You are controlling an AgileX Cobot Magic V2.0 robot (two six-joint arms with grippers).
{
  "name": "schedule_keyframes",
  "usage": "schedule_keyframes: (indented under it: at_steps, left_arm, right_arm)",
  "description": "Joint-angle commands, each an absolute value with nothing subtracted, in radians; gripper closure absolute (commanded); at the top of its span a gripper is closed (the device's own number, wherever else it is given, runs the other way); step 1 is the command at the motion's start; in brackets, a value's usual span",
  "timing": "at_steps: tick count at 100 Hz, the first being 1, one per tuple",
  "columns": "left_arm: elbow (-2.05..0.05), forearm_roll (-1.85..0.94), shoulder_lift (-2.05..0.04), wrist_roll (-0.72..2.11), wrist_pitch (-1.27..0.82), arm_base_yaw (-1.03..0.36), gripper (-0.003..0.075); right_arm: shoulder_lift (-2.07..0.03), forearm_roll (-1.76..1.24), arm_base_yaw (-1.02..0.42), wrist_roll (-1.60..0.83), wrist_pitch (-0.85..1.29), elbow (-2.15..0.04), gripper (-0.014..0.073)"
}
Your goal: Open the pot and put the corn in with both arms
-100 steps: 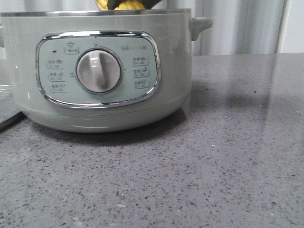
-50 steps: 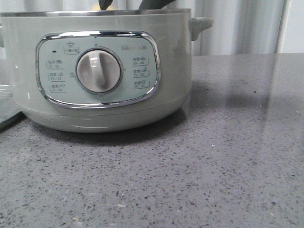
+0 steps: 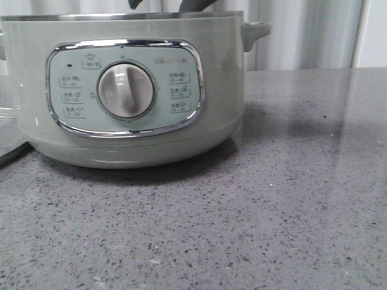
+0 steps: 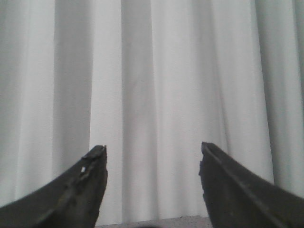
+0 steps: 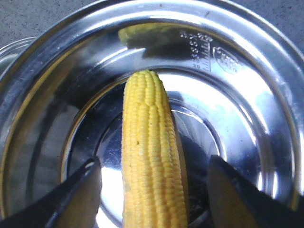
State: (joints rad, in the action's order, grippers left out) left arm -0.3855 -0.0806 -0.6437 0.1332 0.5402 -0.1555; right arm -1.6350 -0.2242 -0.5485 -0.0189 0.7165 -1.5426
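Right wrist view: corn [image 5: 151, 156] lies on the steel floor of the lidless pot [image 5: 247, 90].
Right gripper [image 5: 152, 190] hangs spread wide above the cob, gripping nothing, likely because the drop is done; left gripper [image 4: 152, 185] gapes empty toward a curtain [image 4: 152, 71].

Even, soft daylight fills all views. The speckled grey stone tabletop [image 3: 290, 199] carries a pale sheen and a dim shadow beside the sage-green electric pot [image 3: 130, 90]. Bright glare streaks its steel interior; the yellow corn cob [image 5: 149, 156] shows sharp close up.
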Motion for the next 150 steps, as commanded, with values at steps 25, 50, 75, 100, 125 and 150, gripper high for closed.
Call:
schedule_keyframes:
  at_steps: [25,50,75,100,125,150]
  left_arm:
    - [-0.422,0.066,-0.625,-0.027,0.595,-0.165,0.0405]
    - [-0.422,0.147,-0.522,-0.057,0.449,-0.165,0.0615]
    - [-0.422,0.147,-0.38,-0.099,0.194,-0.165,0.0741]
    - [-0.413,0.141,-0.253,-0.099,-0.027,-0.165,0.0741]
    - [-0.344,0.09,-0.132,-0.099,-0.076,-0.165,0.0741]
    - [-0.249,0.053,-0.058,-0.099,-0.076,-0.165,0.0741]
  right_arm:
    - [-1.453,-0.116,-0.547,-0.031,0.771,-1.581,0.0287]
    - [-1.389,-0.02,-0.547,-0.031,0.906,-1.579,0.0559]
    - [-1.351,0.035,-0.547,-0.031,0.975,-1.514,0.0643]
    - [-1.226,0.035,-0.547,-0.027,0.923,-1.328,0.0643]
    - [-1.03,0.035,-0.547,-0.006,0.792,-1.095,0.0643]
    - [-0.787,0.036,-0.547,0.006,0.548,-0.809,0.0643]
